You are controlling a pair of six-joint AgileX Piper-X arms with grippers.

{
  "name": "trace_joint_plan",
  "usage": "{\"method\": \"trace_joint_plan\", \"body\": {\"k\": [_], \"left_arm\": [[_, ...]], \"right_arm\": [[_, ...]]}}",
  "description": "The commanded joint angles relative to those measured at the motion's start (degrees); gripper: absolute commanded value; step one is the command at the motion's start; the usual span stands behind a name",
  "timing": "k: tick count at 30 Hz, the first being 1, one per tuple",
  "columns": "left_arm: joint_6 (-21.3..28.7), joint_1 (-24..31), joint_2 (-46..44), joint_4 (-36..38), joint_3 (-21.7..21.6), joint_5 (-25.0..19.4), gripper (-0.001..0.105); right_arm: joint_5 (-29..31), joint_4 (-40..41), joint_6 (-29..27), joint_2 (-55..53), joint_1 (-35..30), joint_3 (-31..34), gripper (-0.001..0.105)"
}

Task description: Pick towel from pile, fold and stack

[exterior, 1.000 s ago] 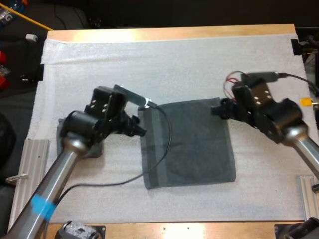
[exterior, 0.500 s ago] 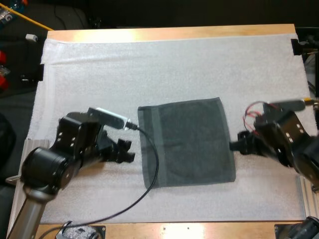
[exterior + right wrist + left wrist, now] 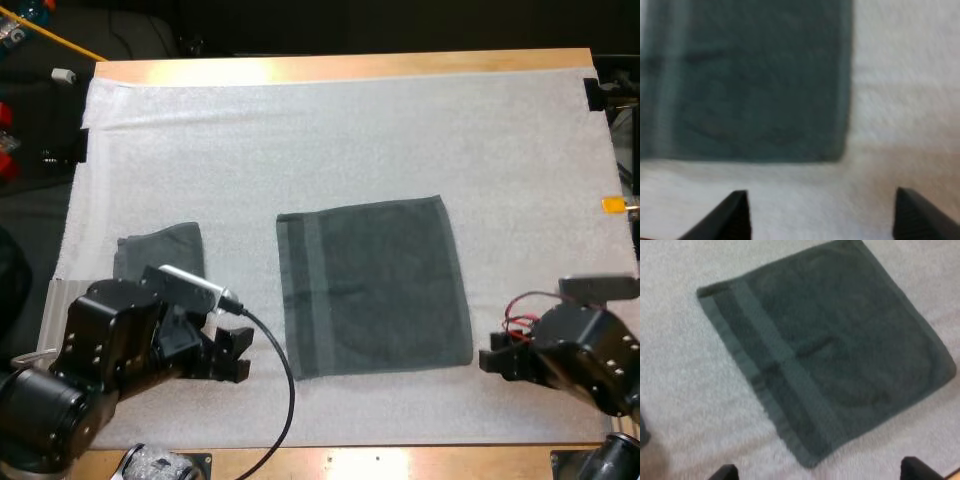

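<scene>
High view: a flat towel (image 3: 372, 285) lies spread out at the middle of the white mat (image 3: 350, 130) on the table (image 3: 340, 67). A second towel (image 3: 160, 248), smaller and folded flat, lies well to its left. The left gripper (image 3: 240, 356) sits near the flat towel's near left corner, and the right gripper (image 3: 490, 360) just beside its near right corner. Both are off the cloth.

Left wrist view: fingers (image 3: 725, 472) spread wide, clear of the flat towel.

Right wrist view: fingers (image 3: 735, 215) spread, holding nothing, towel corner just ahead.
</scene>
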Motion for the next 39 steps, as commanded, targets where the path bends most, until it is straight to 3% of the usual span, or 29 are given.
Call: {"method": "trace_joint_plan", "body": {"k": [1, 5, 9, 18, 23, 27, 31, 39], "left_arm": [[-0.7, 0.1, -0.4, 0.6, 0.2, 0.4, 0.062], [-0.8, 0.1, -1.1, 0.5, 1.9, 3.0, 0.061], [-1.0, 0.1, -1.2, 0.5, 4.1, 5.5, 0.061], [-1.0, 0.1, -1.2, 0.5, 8.1, 5.8, 0.061], [-1.0, 0.1, -1.2, 0.5, 9.3, 7.1, 0.061], [-1.0, 0.1, -1.2, 0.5, 9.3, 7.2, 0.061], [-0.8, 0.1, -1.2, 0.5, 9.3, 7.2, 0.061], [-0.3, 0.1, -1.2, 0.4, 9.3, 7.2, 0.061]], "right_arm": [[0.4, -1.0, 0.7, -0.5, 0.1, 2.5, 0.048], [-2.7, -7.2, 0.9, -0.9, 0.1, 10.1, 0.039], [-4.4, -13.6, 3.1, -0.9, 0.1, 17.1, 0.039], [-7.2, -27.7, 8.5, 2.1, 0.0, 26.3, 0.039], [-7.3, -32.9, 10.4, 7.6, -0.7, 28.4, 0.039], [-7.8, -36.0, 11.0, 14.2, -6.0, 28.5, 0.039], [-14.1, -41.3, 10.4, 19.9, -11.9, 28.5, 0.039], [-16.2, -43.7, 10.1, 27.1, -14.8, 28.5, 0.038]]}}
